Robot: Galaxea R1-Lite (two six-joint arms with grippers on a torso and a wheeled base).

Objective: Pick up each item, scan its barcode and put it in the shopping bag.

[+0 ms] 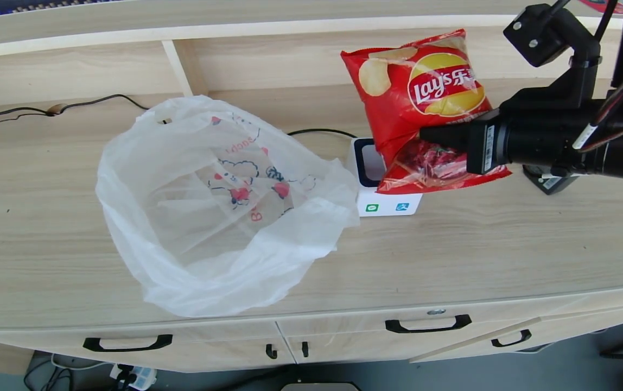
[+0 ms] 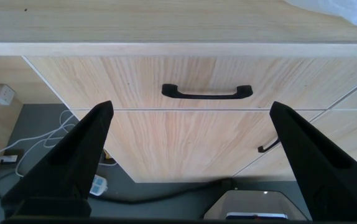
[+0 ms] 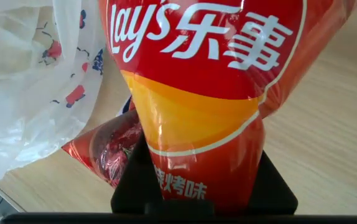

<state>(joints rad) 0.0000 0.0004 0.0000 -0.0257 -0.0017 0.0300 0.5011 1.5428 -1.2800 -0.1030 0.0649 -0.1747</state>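
Head view: one chip bag, one shopping bag and one scanner are sitting on or hanging over a pale wood counter.
Chip bag: is hanging right of centre in the upper part of the frame, red, slightly tilted, with its lower edge overlapping the scanner's dark window.
Print on chip bag: is showing a round yellow-and-red logo with white lettering, potato crisps pictured at the top, and a white line of characters just below the logo.
Right gripper: is coming in from the right edge and is clenched on the chip bag's lower part, crumpling it.
Shopping bag: is lying open at centre left, translucent white, printed with red and dark blue cartoon figures; its red lettering is showing through reversed and unreadable.
Scanner: is standing just right of the shopping bag's rim, a white box bearing two small icons, one green and one blue.
Left gripper: is hanging with its jaws spread wide and nothing between them, facing one black drawer handle.
Cable: is running along the counter's back at upper left.
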